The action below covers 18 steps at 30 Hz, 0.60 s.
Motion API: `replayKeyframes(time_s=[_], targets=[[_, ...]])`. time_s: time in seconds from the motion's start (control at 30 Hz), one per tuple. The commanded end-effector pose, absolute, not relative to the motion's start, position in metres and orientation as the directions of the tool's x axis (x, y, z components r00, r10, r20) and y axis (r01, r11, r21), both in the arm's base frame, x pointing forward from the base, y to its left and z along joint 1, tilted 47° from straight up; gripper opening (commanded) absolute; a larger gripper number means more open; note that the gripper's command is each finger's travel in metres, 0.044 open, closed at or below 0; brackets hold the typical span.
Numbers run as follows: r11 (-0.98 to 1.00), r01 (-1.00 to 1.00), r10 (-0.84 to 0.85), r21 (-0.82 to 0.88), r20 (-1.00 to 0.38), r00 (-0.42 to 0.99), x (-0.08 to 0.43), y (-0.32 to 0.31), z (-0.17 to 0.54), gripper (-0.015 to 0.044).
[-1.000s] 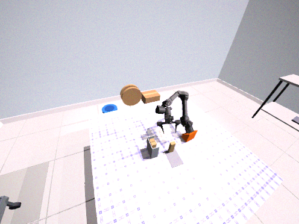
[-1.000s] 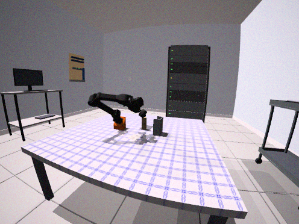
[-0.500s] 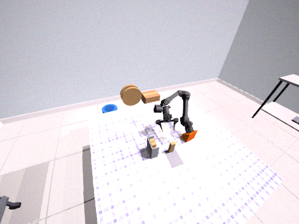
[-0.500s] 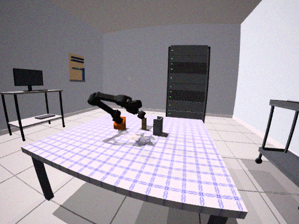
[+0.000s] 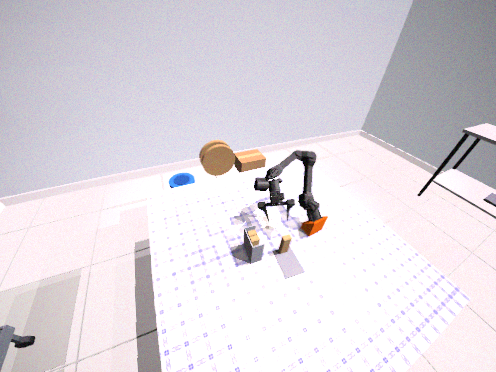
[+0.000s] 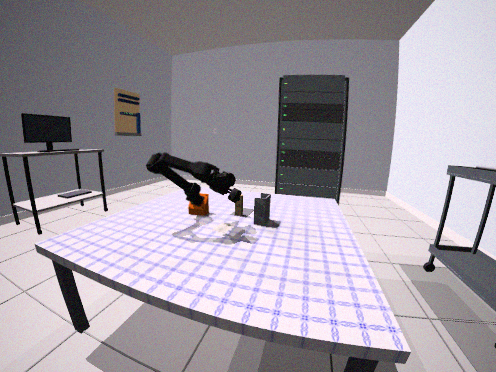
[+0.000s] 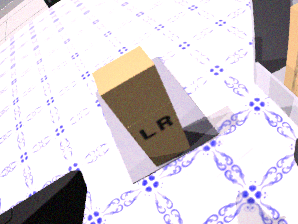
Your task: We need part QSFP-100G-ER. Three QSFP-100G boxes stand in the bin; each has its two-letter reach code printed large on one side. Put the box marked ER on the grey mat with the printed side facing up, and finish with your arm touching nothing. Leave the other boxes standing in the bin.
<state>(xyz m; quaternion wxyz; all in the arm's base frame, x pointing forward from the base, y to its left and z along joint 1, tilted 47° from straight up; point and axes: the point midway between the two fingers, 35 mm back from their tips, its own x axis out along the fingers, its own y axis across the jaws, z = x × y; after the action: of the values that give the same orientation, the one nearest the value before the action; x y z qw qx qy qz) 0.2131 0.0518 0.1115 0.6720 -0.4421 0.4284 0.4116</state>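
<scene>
Box marked LR [image 5: 284,244] [image 6: 239,205] [image 7: 150,120] stands upright on the grey mat [image 5: 290,265] [image 6: 247,212] [image 7: 131,156]. ER is probably 1 of 2 in the bin [image 5: 256,253] [image 6: 261,210] [image 7: 272,82]. Gripper [image 5: 278,219] [image 6: 234,195] [image 7: 194,167] open, empty: straddle LR squarely, lift vertically, return it upright.

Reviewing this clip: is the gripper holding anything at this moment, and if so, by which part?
Nothing is held; the gripper is open, and the LR box stands free.

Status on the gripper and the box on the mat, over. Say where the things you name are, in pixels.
Gripper [image 5: 278,218] open, nothing held. Box marked LR [image 5: 284,244] [image 6: 239,205] [image 7: 145,112] upright on grey mat [image 5: 291,266] [image 7: 122,157], print upright. Wrong code: it occupies the mat.
</scene>
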Motion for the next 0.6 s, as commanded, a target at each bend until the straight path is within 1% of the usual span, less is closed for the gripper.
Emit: replayKeyframes(time_s=[0.0, 0.57], targets=[[0.268, -0.934, 0.176, -0.235, -0.941, 0.288, 0.214, 0.046, 0.104, 0.0440], [0.268, -0.934, 0.175, -0.237, -0.941, 0.289, 0.218, 0.034, 0.087, 0.0440]])
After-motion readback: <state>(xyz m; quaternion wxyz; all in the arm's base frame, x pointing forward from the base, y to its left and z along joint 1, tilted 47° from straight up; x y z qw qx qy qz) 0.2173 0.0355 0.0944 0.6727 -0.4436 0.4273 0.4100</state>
